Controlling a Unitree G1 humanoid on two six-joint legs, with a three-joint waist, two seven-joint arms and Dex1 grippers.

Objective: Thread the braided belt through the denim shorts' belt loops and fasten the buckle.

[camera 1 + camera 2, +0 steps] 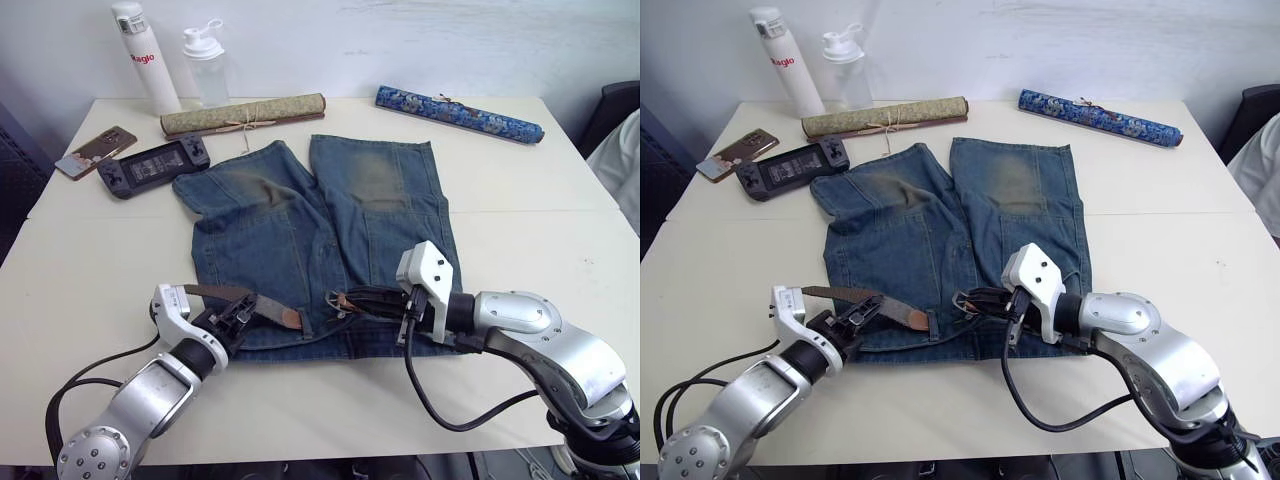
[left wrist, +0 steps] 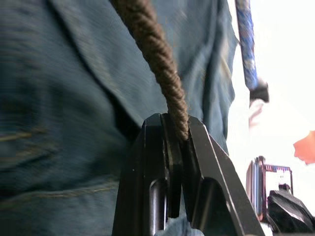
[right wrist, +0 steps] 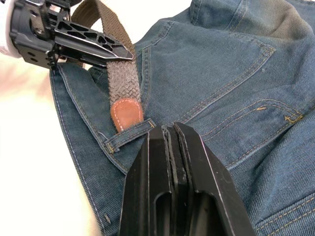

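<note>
One strap end, one loop: whole move hinges on that pairing. Braided belt (image 3: 123, 78) clamped in left pincer (image 1: 243, 309), fingers closed flat on the weave (edge-on in left wrist view, strap pinched between the pads). Leather tip (image 3: 126, 114) pointing along the waistband of the denim shorts (image 1: 330, 220), toward the robot's right, its end already tucked under the nearest belt loop (image 3: 129, 134). Long axis of strap roughly in line with the waistband, tip slightly askew to the loop opening.

Right pincer (image 1: 342, 301) clenched, fingers pressed together, sitting at the waistband near the fly, just past that loop on the far side from the tip; grasping anything not clear, so likely empty. Buckle (image 1: 966, 300) apparently beside it, details too small to confirm.

Left arm nearer and already holding, so likely the feeder; right placed to receive the tip once through. Risk, judged: tip snagging under the loop instead of passing through (loop lying flat on the denim). Shorts spread on tabletop (image 1: 520, 200), waistband toward the robot.
</note>
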